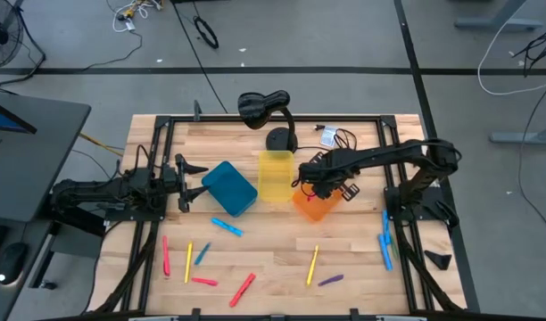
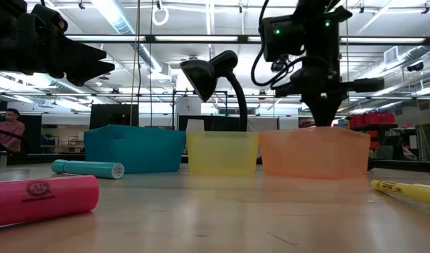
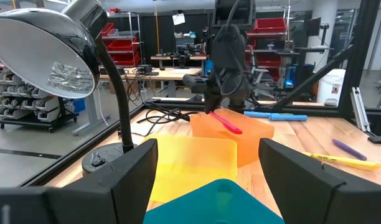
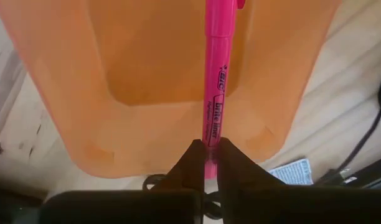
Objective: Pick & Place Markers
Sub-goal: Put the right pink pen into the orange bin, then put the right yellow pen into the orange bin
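A pink marker [image 4: 214, 81] is pinched at one end between the closed fingers of the right gripper [image 4: 206, 155], which hangs directly above the orange bin [image 4: 147, 124]. The marker slants, nearer level than upright, over the bin's open top, its far end inside the rim; whether it touches the bin floor cannot be told. The orange bin stands on the wooden counter [image 1: 273, 259] just beside a yellow bin [image 1: 275, 176], with a blue bin [image 1: 229, 188] on the yellow bin's other side. A black desk lamp [image 1: 266, 111] stands behind the bins. The left gripper [image 1: 188, 178] waits near the blue bin with its fingers [image 3: 131, 177] spread wide apart and nothing between them. Other markers [image 1: 227, 226] in pink, yellow, blue and purple lie scattered across the front of the counter, with a few blue ones [image 1: 385, 241] near the right arm's base.
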### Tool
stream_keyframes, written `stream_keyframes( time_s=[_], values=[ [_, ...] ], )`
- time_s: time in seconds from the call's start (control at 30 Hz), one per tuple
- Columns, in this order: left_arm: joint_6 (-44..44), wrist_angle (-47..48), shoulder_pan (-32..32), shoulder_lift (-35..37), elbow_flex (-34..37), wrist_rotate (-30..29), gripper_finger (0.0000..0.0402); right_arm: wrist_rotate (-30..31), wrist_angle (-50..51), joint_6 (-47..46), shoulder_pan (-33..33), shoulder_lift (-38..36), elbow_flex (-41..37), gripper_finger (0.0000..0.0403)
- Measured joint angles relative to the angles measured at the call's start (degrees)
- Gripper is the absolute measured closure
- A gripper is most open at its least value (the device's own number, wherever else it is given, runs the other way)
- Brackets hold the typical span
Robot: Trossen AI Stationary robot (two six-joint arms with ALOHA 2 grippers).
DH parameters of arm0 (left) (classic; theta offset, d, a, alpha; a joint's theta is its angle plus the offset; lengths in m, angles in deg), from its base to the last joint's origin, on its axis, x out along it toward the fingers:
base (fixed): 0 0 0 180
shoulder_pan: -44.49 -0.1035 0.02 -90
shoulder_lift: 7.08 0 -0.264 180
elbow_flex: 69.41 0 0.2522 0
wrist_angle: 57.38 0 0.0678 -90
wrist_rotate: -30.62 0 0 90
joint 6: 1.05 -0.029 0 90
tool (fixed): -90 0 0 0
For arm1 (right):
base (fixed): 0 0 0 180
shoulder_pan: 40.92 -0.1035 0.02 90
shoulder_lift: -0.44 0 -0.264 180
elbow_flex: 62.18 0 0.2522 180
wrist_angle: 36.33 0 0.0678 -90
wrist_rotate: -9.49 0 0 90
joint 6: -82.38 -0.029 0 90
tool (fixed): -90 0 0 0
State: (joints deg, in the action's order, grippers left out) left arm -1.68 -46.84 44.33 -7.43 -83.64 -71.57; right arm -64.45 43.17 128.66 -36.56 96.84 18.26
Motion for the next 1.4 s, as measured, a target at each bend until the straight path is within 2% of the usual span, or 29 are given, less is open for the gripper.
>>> stream_keyframes(
  time_s=[0.5, 1.07, 1.4],
  values=[
    [0.0, 0.0, 0.0, 0.0, 0.0, 0.0, 0.0115, -0.1, -1.7, -0.3, -0.1, 1.8, 0.1, 0.0383],
    [0.0, 0.0, 0.0, 0.0, 0.0, 0.0, 0.0115, -0.1, -3.8, -2.1, -0.1, 1.7, 0.1, 0.0309],
    [0.0, 0.0, 0.0, 0.0, 0.0, 0.0, 0.0115, -0.1, -4.7, -2.5, -0.1, 1.7, 0.1, 0.0298]
  ],
)
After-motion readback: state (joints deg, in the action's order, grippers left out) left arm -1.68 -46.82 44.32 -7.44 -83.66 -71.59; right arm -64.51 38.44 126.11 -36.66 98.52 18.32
